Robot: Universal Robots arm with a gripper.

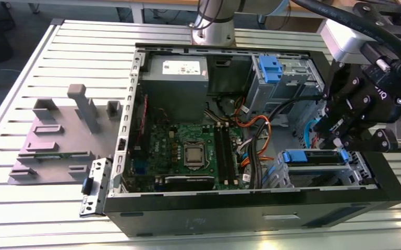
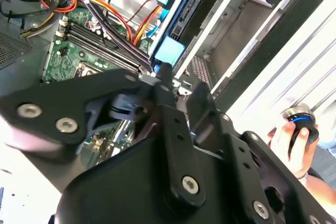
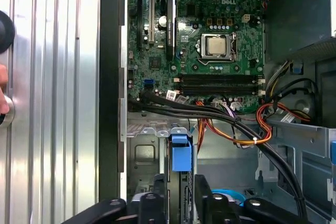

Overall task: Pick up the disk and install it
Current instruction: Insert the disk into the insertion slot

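- End effector (image 3: 181, 181): fingers (image 3: 160, 184) spread, straddling the disk (image 3: 180, 150) at its blue handle, with slight gaps on either side.
- Disk sat in the drive bay (image 1: 346, 174), lower right of the exterior view, inside the open computer case (image 1: 242, 211).
- Motherboard (image 1: 186, 148) lay at frame centre.
- Ribbed worktop (image 1: 40, 67) surrounded the case.

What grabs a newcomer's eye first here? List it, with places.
The open computer case lies on the slatted table, its green motherboard bare in the middle. At the exterior view's right, the black gripper hangs over the drive bay, close to the disk with its blue handle.
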